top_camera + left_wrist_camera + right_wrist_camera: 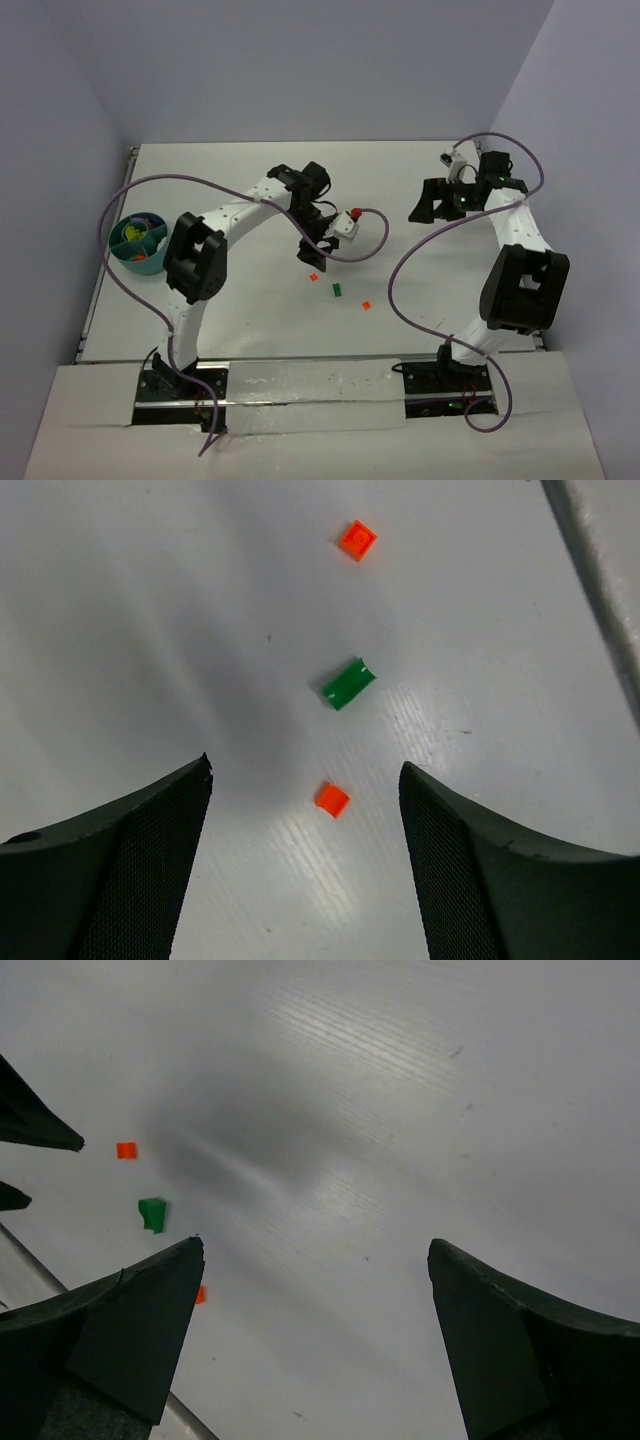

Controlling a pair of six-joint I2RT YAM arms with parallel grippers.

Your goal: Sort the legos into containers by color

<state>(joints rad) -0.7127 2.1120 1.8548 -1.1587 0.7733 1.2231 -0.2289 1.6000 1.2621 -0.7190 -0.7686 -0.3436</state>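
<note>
Left wrist view: left hand (305, 764), fingers (130, 860) apart, over the table (120, 630).
Orange lego (331, 799) between the fingers; green lego (348, 683) just beyond.

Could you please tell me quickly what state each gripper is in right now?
Left gripper: open, holding nothing; an orange lego lies on the table between its fingers.
Right gripper: open, holding nothing.
</note>
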